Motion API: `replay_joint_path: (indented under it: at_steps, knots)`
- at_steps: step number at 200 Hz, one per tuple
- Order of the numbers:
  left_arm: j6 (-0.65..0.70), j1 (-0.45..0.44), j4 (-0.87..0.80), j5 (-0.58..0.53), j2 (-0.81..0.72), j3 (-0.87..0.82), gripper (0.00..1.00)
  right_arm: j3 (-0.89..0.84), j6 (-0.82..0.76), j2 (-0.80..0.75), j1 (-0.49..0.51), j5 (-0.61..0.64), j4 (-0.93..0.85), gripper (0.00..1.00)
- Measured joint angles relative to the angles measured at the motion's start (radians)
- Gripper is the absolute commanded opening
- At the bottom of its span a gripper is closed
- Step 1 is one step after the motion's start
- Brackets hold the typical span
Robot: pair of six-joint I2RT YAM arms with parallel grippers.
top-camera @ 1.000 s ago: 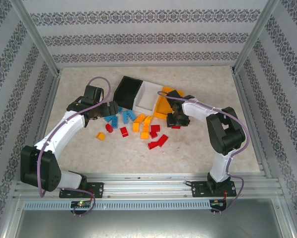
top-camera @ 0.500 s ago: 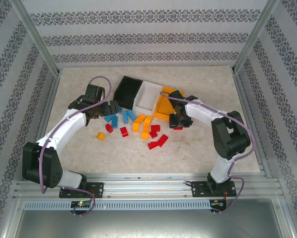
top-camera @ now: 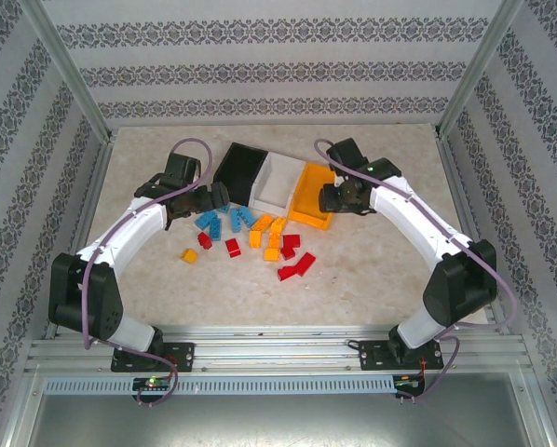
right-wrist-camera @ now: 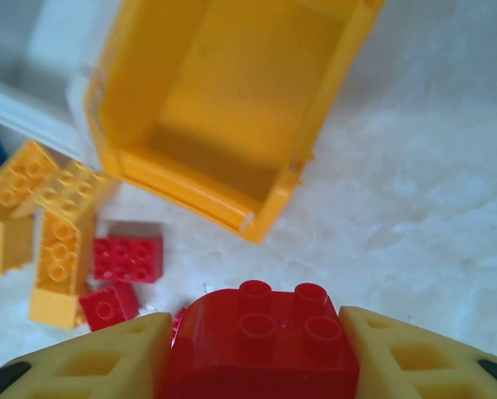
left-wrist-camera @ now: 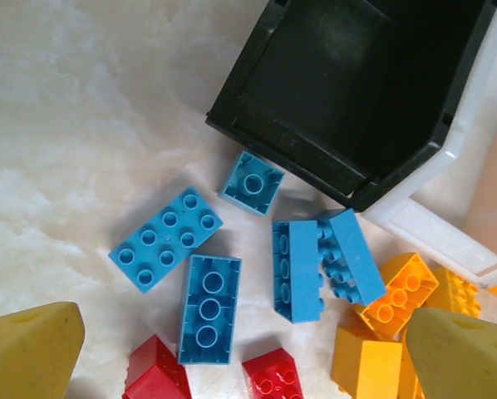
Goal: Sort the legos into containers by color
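The light is bright, soft and even, coming from above. The orange bin (top-camera: pixel 311 191) throws only a short, faint shadow just beside it. In the right wrist view this bin is a little blurred, and the table (right-wrist-camera: pixel 431 191) right of it looks washed out.
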Motion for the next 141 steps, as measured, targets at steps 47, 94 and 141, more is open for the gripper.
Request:
replay_joint_path:
  at_steps: [47,94,141]
  knots:
    - [0.001,0.000,-0.003,0.030,0.000,0.000,1.00,0.151,-0.026,0.132,0.000,-0.004,-0.003,0.49]
    - [0.016,0.000,-0.025,0.053,0.000,0.000,1.00,0.233,-0.055,0.284,0.000,-0.011,-0.006,0.48]
    - [0.029,0.000,-0.046,0.079,0.000,0.000,1.00,0.282,-0.074,0.396,-0.002,-0.019,-0.006,0.48]
